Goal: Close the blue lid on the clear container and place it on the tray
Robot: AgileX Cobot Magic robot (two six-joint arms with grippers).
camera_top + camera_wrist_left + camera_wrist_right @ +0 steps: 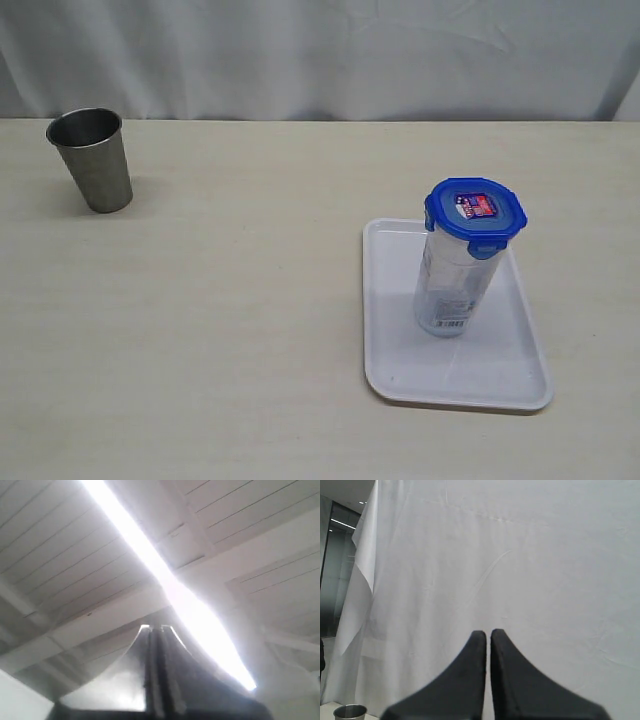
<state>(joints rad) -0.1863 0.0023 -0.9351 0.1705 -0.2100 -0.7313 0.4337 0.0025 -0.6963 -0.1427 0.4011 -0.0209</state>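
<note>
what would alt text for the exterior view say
A clear container with a blue lid on top stands upright on a white tray at the right of a pale table. A steel cup stands alone at the far left, with a white curtain behind.

Lab-type test setup: white cloth backdrop (pixel 320 55) behind pale table (pixel 250 320); panel ceiling (pixel 60 545) w/ strip light (pixel 170 587).

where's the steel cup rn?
Exterior view: steel cup stands upright far left on the table, near the curtain, well apart from the tray on the right.
</note>
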